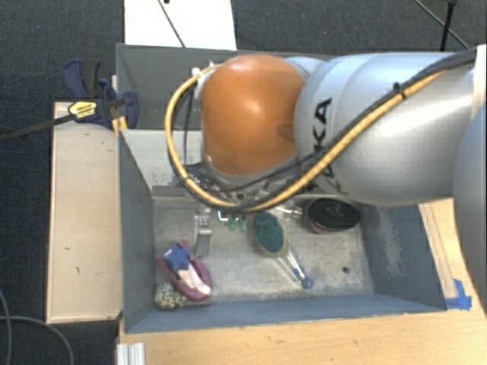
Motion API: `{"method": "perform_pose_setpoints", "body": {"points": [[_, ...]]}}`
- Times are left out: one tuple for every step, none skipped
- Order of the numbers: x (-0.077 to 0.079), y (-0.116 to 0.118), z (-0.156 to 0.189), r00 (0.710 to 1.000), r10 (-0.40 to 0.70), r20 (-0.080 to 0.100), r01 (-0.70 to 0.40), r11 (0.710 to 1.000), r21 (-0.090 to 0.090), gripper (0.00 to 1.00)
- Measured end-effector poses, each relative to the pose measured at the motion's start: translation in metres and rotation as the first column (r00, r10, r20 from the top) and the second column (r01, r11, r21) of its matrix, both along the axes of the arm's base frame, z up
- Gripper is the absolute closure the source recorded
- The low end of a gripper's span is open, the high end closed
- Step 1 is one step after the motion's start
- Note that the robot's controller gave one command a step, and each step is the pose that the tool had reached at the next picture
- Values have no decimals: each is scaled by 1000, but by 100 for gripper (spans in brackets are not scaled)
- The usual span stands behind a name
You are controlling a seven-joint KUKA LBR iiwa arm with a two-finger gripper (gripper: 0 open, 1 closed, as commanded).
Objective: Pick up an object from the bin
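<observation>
Lower left corner of the grey bin (396, 299): a speckled stone (169, 299) against the near wall, touching a purple and pink toy (192, 280) with a blue piece on top. Lower centre: a clear stick (293, 266) with a blue tip, lying slanted, its upper end at a dark green oval thing (268, 233) in mid-bin. The hand (207, 233) hangs low over bare floor left of centre, just above the toy in the frame and near the green oval on its right; it holds nothing visible, and how wide it stands cannot be told, the wrist covers it. Right of centre, a black round disc (332, 215) near the far wall. Above, the orange cover (247, 112) and silver arm (396, 128) enter from the right.
</observation>
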State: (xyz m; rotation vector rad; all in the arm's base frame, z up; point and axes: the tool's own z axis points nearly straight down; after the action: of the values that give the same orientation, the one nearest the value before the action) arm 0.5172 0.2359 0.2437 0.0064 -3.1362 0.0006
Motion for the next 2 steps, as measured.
{"method": "perform_pose_setpoints", "body": {"points": [[-27, -22, -110, 945, 326, 2, -326, 945, 0, 0], [-21, -5, -169, 969, 248, 24, -248, 969, 3, 0]]}}
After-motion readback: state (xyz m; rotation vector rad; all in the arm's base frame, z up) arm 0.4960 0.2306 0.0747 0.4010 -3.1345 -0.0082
